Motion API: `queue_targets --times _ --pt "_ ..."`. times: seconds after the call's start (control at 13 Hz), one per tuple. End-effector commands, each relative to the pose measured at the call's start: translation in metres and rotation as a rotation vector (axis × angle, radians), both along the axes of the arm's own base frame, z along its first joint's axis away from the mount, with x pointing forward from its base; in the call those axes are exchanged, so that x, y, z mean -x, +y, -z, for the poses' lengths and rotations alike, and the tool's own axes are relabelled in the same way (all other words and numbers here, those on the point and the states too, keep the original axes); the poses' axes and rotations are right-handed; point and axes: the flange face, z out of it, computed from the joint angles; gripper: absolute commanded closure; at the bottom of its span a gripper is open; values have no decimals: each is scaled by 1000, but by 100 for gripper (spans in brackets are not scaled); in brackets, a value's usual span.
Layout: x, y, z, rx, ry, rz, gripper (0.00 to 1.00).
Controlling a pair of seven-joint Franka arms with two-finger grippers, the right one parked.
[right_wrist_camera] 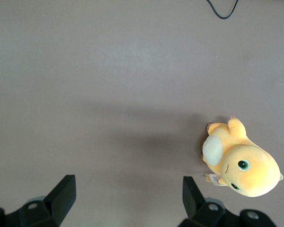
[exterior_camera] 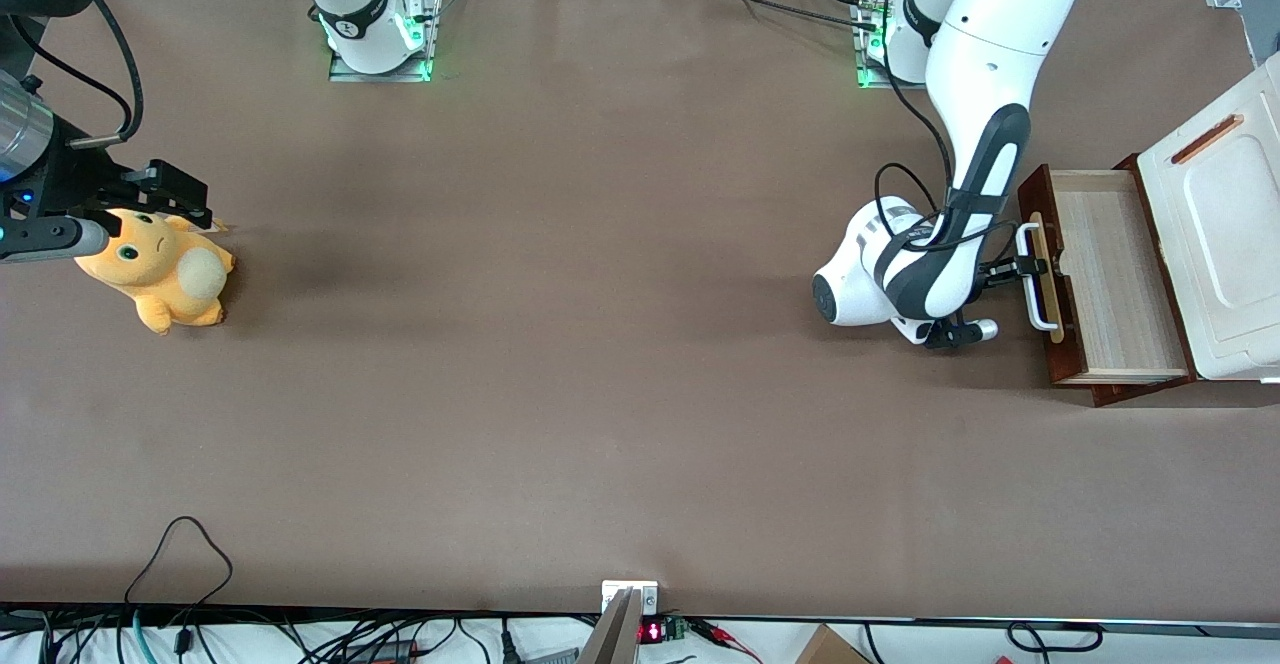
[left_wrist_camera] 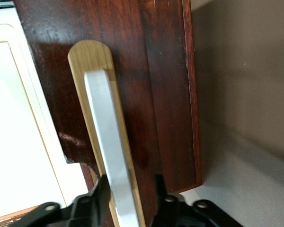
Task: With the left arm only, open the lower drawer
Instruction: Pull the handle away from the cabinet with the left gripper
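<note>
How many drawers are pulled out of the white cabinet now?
1: the lower drawer, at the working arm's end of the table, with the left arm's tool at its white handle. Others may be hidden under the cabinet top.

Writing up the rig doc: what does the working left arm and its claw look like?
The left arm is glossy white with rounded jointed links, black inset panels and a loose black cable looping beside the wrist. Its claw is small and black, at the lower drawer's white handle.

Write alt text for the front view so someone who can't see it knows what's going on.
The left arm reaches down to the lower drawer, its hand opening around the white handle; the drawer is pulled out, showing its light wood inside. An orange plush toy lies on the brown table toward the parked arm's end.
</note>
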Motion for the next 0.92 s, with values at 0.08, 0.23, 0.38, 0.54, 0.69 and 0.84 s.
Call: queue_targets --times 0.08,0.23,0.38,0.54,0.69,0.84 --pt "0 -3 -2 1 10 -21 0" --pt "0 -3 -3 3 13 -21 0" --pt "-4 -4 -7 17 31 -18 0" --pt "-18 -10 -25 107 73 -54 0" --pt "-35 -9 -44 191 85 -99 0" --pt "-45 -8 -64 266 95 -131 0"
